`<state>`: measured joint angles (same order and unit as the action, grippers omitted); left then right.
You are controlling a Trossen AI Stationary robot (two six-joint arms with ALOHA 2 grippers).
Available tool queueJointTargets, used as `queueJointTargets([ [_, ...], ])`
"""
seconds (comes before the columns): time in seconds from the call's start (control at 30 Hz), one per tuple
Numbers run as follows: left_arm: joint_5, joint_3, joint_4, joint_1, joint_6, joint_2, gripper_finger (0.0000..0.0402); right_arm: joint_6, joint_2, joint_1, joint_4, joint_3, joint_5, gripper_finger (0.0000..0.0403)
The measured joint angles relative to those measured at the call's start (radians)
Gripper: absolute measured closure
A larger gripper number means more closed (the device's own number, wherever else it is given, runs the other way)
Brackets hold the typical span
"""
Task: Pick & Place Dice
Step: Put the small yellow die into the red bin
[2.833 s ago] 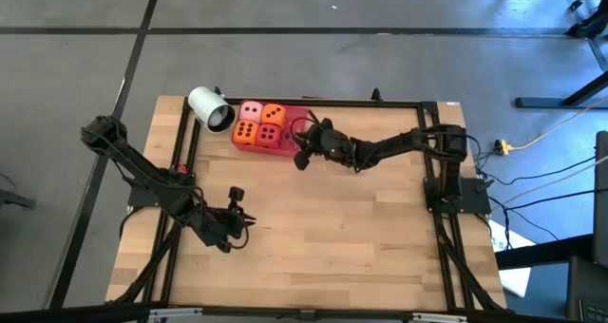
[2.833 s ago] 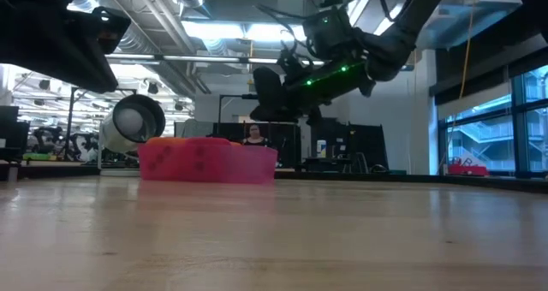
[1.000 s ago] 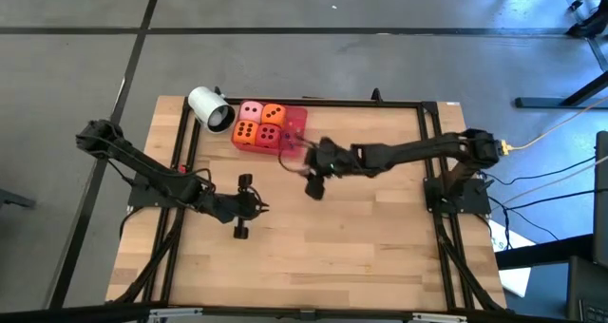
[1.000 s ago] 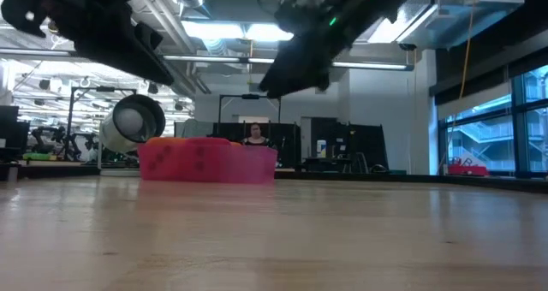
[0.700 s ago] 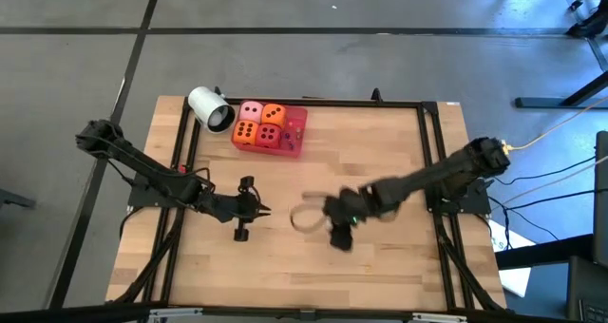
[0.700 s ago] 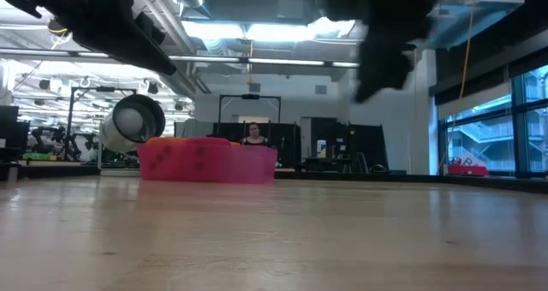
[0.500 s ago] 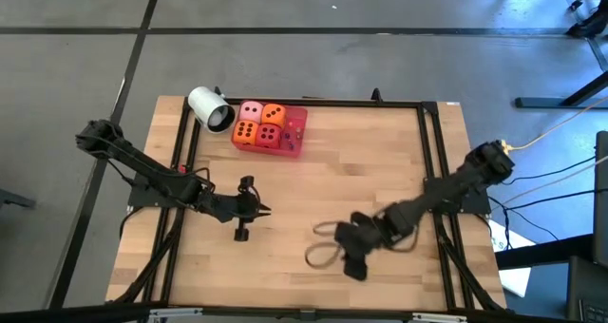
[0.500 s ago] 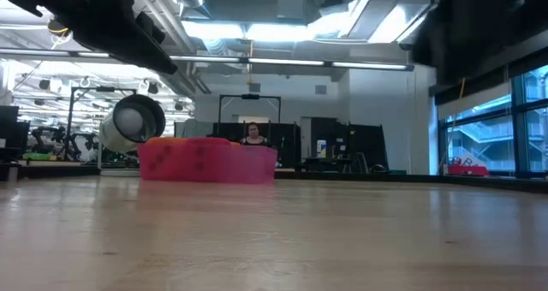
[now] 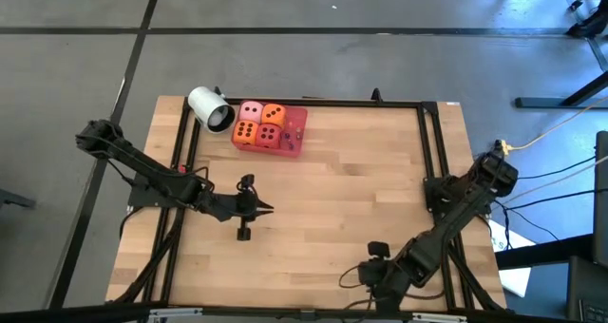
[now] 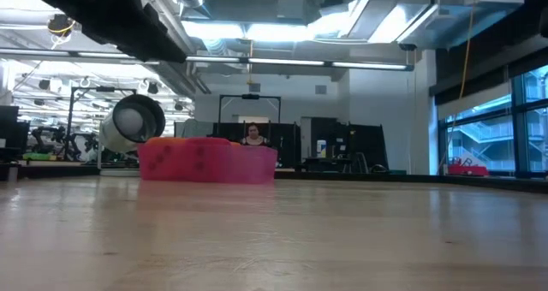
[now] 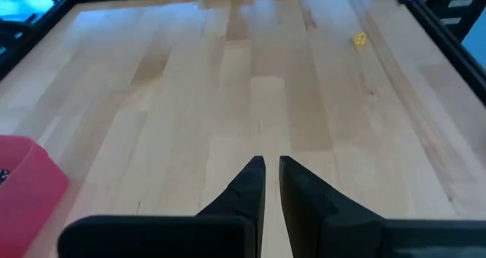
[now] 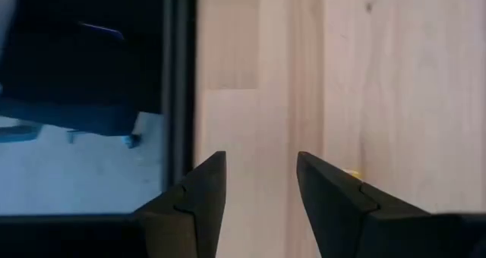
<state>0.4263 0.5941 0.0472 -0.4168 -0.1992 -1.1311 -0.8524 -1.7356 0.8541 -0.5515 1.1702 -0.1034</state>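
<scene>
My right claw (image 12: 258, 178) hangs over the near edge of the table (image 9: 380, 171), its jaws apart and holding nothing; a small yellow bead (image 12: 351, 173) lies on the wood just beside one finger. My left claw (image 9: 266, 208) hovers over the left part of the table, jaws nearly together and empty. The four dice (image 9: 260, 125) sit packed in the red tray (image 9: 296, 131) at the far side, beside a white cup (image 9: 209, 107) lying tipped over.

The dice (image 9: 260, 123) sit in a tray (image 9: 295, 135) at the worktop's (image 9: 332, 209) far edge, my left tool (image 9: 268, 208) mid-left, my right tool (image 9: 358, 276) near the front edge.
</scene>
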Motion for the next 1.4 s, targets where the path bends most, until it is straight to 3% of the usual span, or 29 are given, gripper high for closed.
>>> queueJointTargets([
  [0.5,0.000,0.000,0.022,0.000,-0.025,0.000,0.0366,-0.091,-0.119,0.002,-0.072,0.000,-0.064,0.0241],
  [1.4,-0.001,0.000,0.032,0.000,-0.025,0.000,0.0366,-0.162,-0.123,0.002,-0.107,-0.050,-0.082,0.0241],
])
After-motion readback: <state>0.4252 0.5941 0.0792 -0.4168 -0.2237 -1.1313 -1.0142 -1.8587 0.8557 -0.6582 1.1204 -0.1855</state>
